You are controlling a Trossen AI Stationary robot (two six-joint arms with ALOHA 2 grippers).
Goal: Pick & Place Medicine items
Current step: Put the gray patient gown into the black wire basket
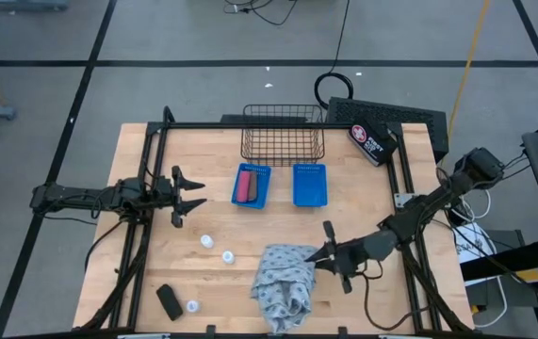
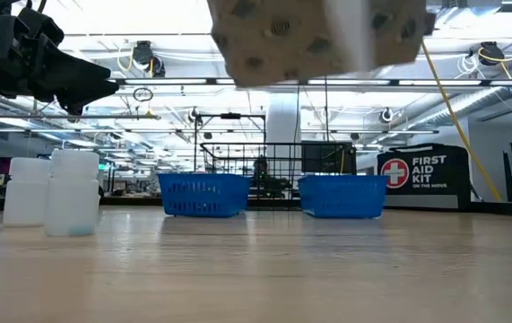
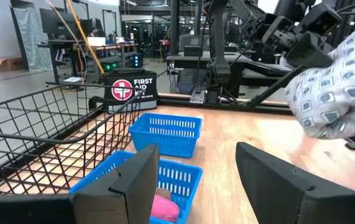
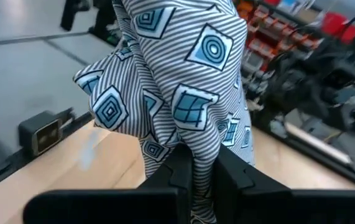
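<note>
Pink piece [image 3: 165,208] in blue basket near left gripper [image 3: 197,182].

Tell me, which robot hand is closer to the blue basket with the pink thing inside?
Left. The left gripper hovers open just beside that blue basket; the right gripper is farther off, pinching the patterned cloth.

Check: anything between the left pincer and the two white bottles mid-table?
High view: bare wood between the left pincer and the white bottles. Nothing lies there.

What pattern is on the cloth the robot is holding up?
The cloth has thin grey-blue stripes with blue squares and circles, clearest in the right wrist view.
</note>
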